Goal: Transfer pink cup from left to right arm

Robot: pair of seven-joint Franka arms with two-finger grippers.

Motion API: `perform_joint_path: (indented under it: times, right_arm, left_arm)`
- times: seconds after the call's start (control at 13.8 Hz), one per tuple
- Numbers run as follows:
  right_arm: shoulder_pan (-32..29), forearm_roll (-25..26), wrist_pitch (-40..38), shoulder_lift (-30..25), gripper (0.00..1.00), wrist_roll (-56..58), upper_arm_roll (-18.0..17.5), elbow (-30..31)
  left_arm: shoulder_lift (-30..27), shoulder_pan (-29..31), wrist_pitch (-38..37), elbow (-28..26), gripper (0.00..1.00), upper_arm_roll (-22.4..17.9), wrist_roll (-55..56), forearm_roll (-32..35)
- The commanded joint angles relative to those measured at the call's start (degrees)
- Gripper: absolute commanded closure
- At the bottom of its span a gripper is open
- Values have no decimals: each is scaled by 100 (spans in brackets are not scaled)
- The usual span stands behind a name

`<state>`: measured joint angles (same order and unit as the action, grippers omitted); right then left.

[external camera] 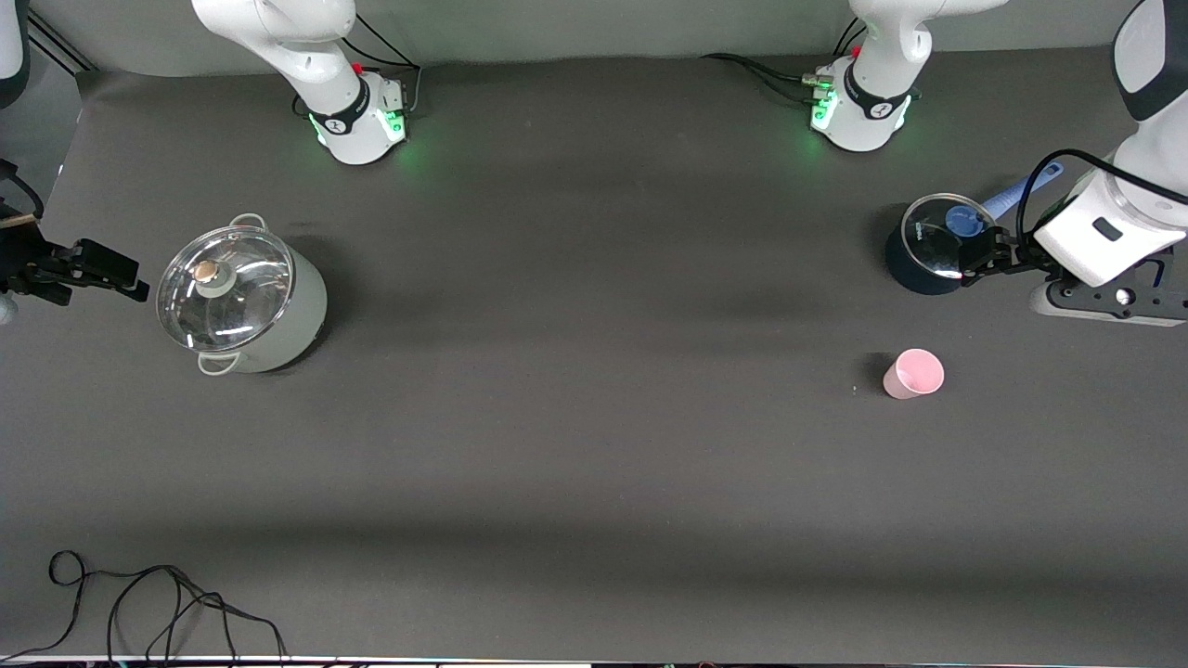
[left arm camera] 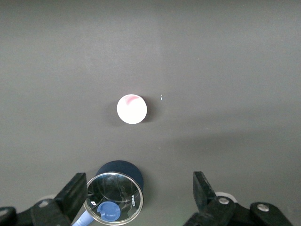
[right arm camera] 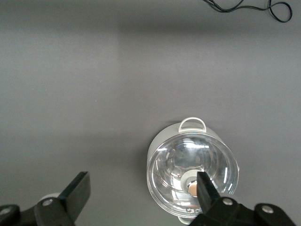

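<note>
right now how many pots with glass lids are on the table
2. A pale two-handled pot stands toward the right arm's end of the table. A small dark pot with a blue-knobbed lid stands toward the left arm's end, farther from the front camera than the pink cup.

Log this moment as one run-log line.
pink cup: upright on table, untouched | left hand: open, over dark pot | right hand: open, beside lidded pot

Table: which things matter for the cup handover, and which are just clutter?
Job:
pink cup, upright, toward the left arm's end
left gripper, open, over the dark pot
right gripper, open, beside the grey pot

Clutter:
dark pot
grey pot
cable
</note>
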<state>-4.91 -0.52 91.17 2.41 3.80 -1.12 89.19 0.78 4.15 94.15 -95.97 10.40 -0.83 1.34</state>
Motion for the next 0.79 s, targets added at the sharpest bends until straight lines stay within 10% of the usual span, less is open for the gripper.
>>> perform_joint_path:
  times: [0.0,0.72]
  right_arm:
    - [7,-107,-12,67,0,-134,32,-95]
    - [33,-107,23,58,0,-108,15,-42]
  left_arm:
    - [1,16,-64,52,0,15,-66,33]
    - [1,243,-661,114,0,-337,-1082,33]
